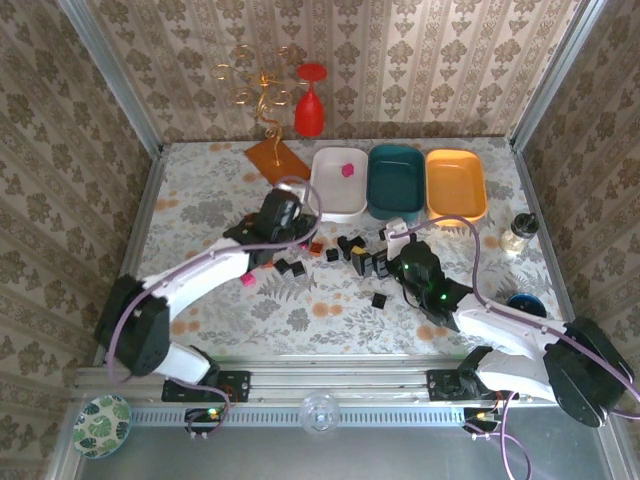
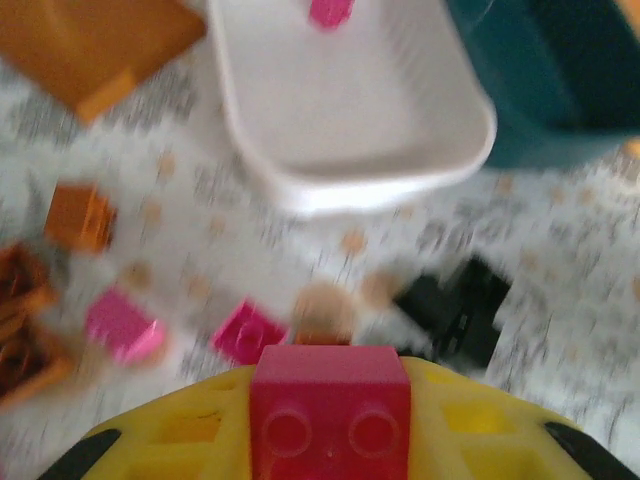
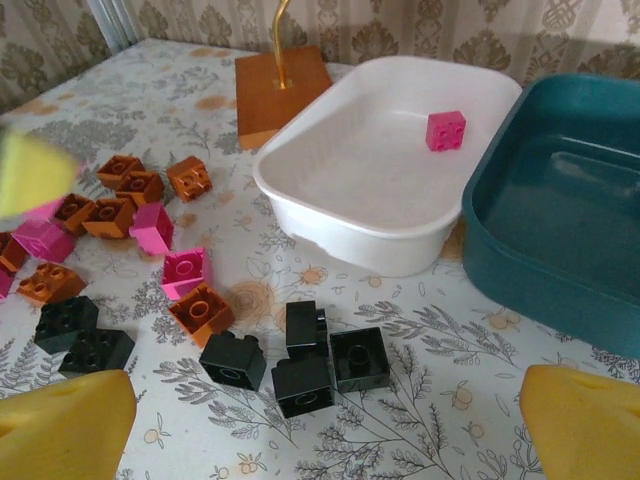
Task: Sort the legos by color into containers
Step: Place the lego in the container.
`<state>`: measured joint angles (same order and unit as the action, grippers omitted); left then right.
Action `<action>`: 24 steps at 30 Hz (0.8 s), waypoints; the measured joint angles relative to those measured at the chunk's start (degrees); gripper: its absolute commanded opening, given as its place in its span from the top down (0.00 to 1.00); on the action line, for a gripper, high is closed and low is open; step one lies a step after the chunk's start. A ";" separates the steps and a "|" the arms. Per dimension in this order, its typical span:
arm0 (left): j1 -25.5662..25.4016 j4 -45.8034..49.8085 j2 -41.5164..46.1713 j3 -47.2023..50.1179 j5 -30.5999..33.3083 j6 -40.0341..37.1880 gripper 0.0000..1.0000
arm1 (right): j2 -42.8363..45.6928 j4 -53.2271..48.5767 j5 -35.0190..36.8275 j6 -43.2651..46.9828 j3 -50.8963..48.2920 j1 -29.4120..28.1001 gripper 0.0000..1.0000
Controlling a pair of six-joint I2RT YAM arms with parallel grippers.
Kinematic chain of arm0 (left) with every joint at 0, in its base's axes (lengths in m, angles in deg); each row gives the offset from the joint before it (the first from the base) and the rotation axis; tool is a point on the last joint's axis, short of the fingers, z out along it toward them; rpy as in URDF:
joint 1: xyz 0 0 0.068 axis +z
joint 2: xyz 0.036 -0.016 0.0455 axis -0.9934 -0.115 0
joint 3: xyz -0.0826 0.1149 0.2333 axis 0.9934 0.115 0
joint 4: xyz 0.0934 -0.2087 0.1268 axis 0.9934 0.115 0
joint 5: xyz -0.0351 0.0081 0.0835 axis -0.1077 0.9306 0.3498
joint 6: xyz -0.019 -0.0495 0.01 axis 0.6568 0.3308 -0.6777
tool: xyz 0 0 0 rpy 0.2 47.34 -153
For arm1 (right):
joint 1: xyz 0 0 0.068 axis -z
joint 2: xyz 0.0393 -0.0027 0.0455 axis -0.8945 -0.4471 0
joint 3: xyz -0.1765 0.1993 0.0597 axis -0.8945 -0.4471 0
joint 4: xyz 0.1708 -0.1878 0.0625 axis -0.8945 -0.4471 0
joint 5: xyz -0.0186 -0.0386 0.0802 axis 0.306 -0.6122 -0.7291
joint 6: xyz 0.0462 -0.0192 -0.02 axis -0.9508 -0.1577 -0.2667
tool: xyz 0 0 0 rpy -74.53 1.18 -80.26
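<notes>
Where everything sits: a floral-patterned table with two white robot arms reaching in from its near edge.
Containers: three shallow trays in a row at the far side, close together. From left to right they are the white tray, the teal tray and the orange-yellow tray.
White tray contents: one sorted magenta lego lying toward the far end.
Left claw: the left claw is just in front of the white tray's near edge, pressed together on a block. Its own blurred wrist view shows the held magenta lego pinched between yellow fingers, studs facing the camera.
Right claw: the right claw is spread wide near the white and teal trays. Its yellow fingertips sit at the bottom corners of its wrist view, with black blocks on the table between them.
Loose legos: scattered on the table between the two claws, just in front of the trays.
Loose colours: black legos in a tight cluster, brownish orange legos grouped to their left, and magenta legos among them.
Stray pieces: a lone black lego lies nearer the arm bases.
Other things: an orange-brown tile lies left of the white tray, a red wine glass stands behind it, and a small clear jar stands at the right edge.
</notes>
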<state>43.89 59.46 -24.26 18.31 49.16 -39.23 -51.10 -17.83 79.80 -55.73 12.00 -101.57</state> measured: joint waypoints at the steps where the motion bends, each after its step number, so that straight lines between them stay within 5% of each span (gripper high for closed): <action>1: 0.33 -0.26 -2.91 -3.21 -0.11 -0.76 0.71 | 0.20 0.74 0.00 0.17 -0.46 0.00 0.00; 15: 5.40 8.59 -43.63 -49.83 -0.28 -8.44 0.64 | -0.50 7.23 0.04 1.70 -1.36 0.00 0.00; 21: 5.66 18.16 -54.42 -67.71 1.73 -11.45 0.44 | -0.50 7.19 0.61 1.90 -1.36 0.00 0.00; 24: 5.66 21.20 -53.94 -68.89 2.43 -12.61 0.33 | -0.50 7.17 0.72 1.90 -1.36 0.00 0.00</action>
<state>49.55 80.66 -78.20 -50.58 51.59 -51.84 -51.60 -10.66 80.52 -53.83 10.65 -101.57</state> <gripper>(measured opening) 0.626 0.999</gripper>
